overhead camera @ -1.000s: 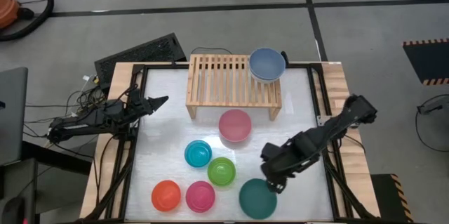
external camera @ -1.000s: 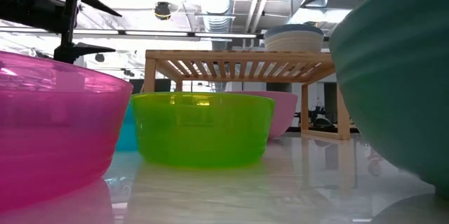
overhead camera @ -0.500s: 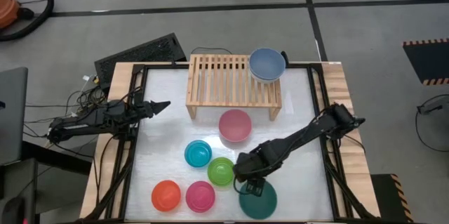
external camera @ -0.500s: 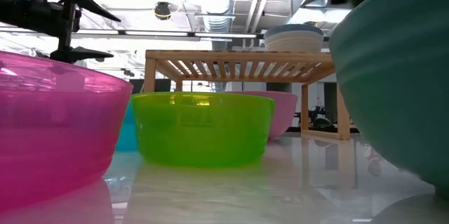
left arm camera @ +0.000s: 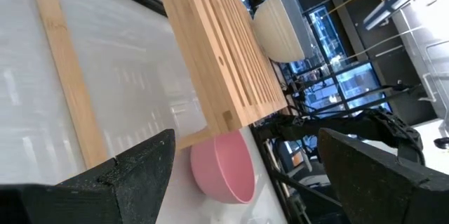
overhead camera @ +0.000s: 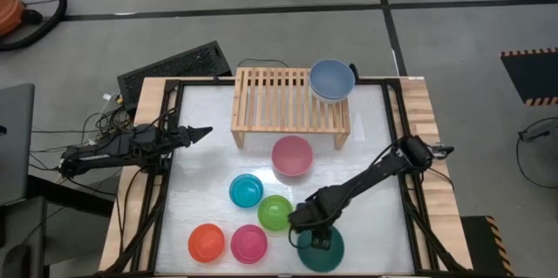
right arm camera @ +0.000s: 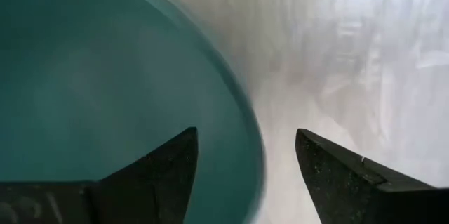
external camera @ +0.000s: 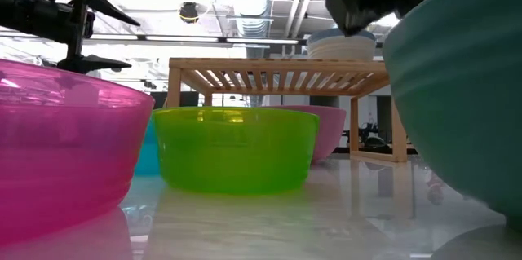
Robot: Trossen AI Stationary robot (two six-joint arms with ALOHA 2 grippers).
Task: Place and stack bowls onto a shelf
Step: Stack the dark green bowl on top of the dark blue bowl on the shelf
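The dark teal bowl (overhead camera: 324, 252) stands at the table's near edge. My right gripper (overhead camera: 314, 230) is open over its far-left rim: in the right wrist view one finger (right arm camera: 151, 175) hangs over the inside, the other (right arm camera: 344, 175) outside, with the rim (right arm camera: 254, 155) between them. The slate blue bowl (overhead camera: 332, 77) is nested in a white one (external camera: 341, 46) on the right end of the shelf (overhead camera: 279, 102). The pale pink bowl (overhead camera: 292, 156) rests on the table in front of the shelf. My left gripper (overhead camera: 199, 131) waits open at the left edge.
The cyan (overhead camera: 246, 191), lime green (overhead camera: 275, 213), magenta (overhead camera: 249, 243) and red-orange (overhead camera: 207, 242) bowls stand on the table left of the teal one, the green closest to my right gripper. The left part of the shelf (left arm camera: 210, 41) carries nothing.
My right gripper has moved from the teal bowl's right side toward the table's left, across its far rim, then down over the far-left rim. In the low view it has come into sight at the top. No bowl has moved.
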